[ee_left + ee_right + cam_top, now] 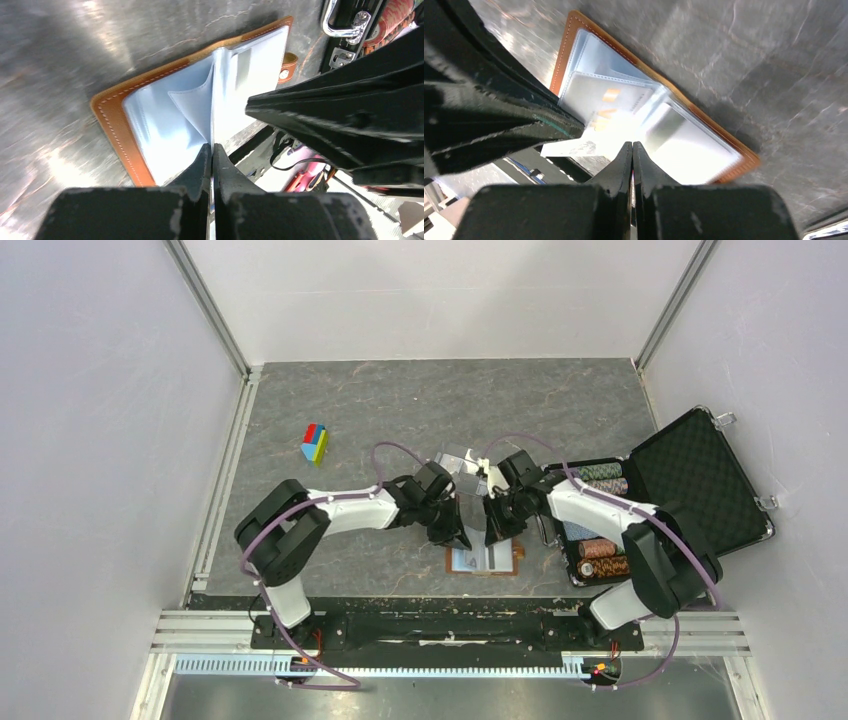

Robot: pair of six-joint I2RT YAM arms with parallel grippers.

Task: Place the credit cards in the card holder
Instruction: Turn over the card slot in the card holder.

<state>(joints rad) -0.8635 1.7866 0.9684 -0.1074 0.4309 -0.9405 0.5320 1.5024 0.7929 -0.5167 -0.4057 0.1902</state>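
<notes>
- I see the card holder [482,562] lying open and flat on the gray table [400,400], near the 6 o'clock edge, between my two arms.
- Its brown side is down and its clear pages face up.
- My left gripper [211,152] is closed. It pinches one thin clear page [212,107] and holds it standing up.
- My right gripper [632,149] is closed too, with its fingers pressed tight together. I cannot tell if something thin is between them.
- The two grippers are just beside each other over the card holder, the left at 9 o'clock and the right at 3 o'clock.
- One pale card [606,107] with orange marks sits under a clear page inside the card holder.
- The snap tab [287,67] sticks out from the edge of the holder.
- A clear tray [462,462] sits at 12 o'clock from the card holder.
- A big black case [700,480] stands open at 3 o'clock, with round chips [600,548] in it.
- A small block [316,443] in many colors sits at 10 o'clock, well apart.
</notes>
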